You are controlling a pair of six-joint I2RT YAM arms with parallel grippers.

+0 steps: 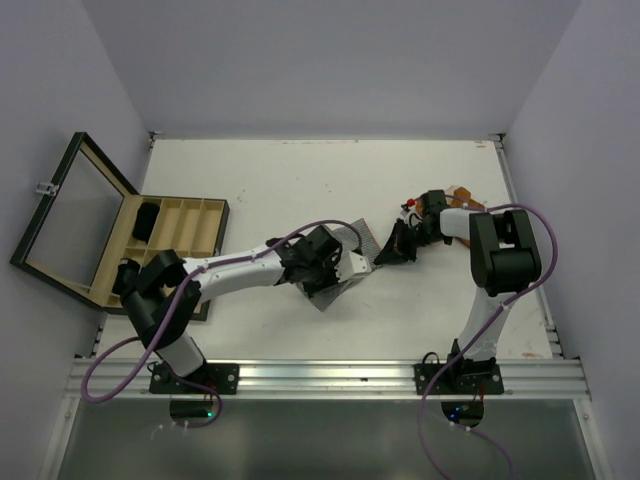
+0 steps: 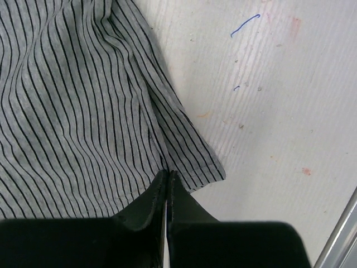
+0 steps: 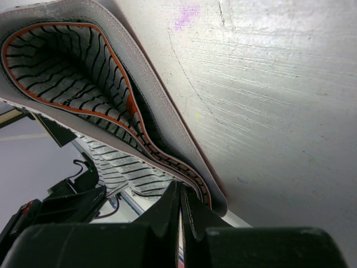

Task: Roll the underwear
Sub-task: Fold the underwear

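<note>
Underwear (image 2: pixel 78 111) in left fingers (image 2: pixel 140 215), right fingers (image 3: pixel 163 216).

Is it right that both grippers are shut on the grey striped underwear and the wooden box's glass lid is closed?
No: the top view shows the glass lid swung open on the wooden box. Both the left gripper and right gripper are indeed shut on the grey striped underwear.

Far table (image 1: pixel 300 180) lies open beyond the underwear (image 1: pixel 352 268); the box (image 1: pixel 190 225) hems the left arm (image 1: pixel 235 268).
</note>
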